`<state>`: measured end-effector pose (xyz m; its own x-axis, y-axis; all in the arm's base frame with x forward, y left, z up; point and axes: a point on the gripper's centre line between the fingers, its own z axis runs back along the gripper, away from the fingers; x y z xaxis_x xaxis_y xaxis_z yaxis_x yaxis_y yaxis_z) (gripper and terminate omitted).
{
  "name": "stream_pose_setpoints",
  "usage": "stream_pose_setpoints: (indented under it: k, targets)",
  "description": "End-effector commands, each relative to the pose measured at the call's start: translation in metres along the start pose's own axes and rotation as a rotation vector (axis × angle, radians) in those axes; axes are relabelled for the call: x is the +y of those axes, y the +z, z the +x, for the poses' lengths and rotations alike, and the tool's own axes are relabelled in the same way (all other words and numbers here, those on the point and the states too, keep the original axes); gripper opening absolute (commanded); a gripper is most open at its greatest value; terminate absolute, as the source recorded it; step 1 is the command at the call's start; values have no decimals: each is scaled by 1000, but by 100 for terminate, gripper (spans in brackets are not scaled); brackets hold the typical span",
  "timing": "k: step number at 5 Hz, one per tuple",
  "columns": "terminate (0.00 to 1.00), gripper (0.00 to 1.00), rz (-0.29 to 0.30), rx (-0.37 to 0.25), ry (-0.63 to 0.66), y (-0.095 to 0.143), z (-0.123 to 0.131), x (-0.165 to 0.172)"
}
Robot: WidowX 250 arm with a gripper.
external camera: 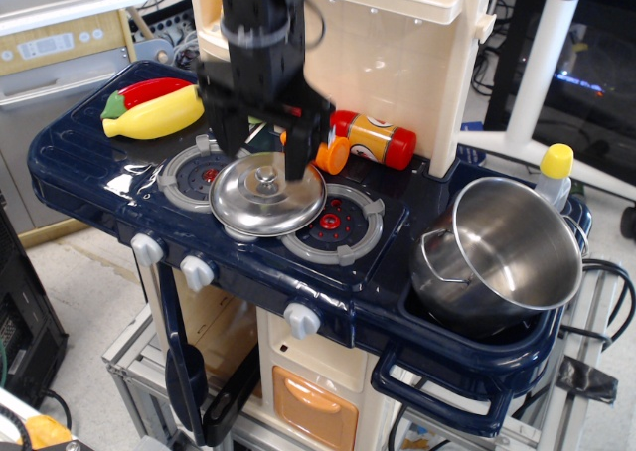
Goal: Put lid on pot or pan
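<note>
One lid [266, 195], one pot [497, 255], two burner rings [343, 223] (grey), three knobs [301, 320].

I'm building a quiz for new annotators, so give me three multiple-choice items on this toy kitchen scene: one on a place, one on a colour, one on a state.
1. Where does the round shiny steel lid lie?
A. on the grey toy burner rings
B. in the pot
C. on the floor

2. What colour is the cap of the bottle behind the deep shiny steel pot?
A. red
B. yellow
C. blue

3. How is the black gripper?
A. shut on the pot handle
B. open, fingers either side of the lid's knob
C. out of view

Answers:
1 A, the lid rests across the burners on the stovetop.
2 B, the cap is plainly yellow.
3 B, the two fingers stand apart above the lid.
</note>
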<state>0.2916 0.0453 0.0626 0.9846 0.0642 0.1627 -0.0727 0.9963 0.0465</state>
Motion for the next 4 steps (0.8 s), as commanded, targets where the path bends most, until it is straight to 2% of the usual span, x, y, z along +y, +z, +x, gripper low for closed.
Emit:
stream_pose_setpoints:
  k: [1,2,3,4]
  targets:
    - [0,100,-11,-63,-31,-10,15,12]
    - [0,100,-32,-67,-29,-17,19,13]
    - [0,0,-15,-58,-3,-18,21,7]
    - [0,0,-29,-38,20,-11,24,1]
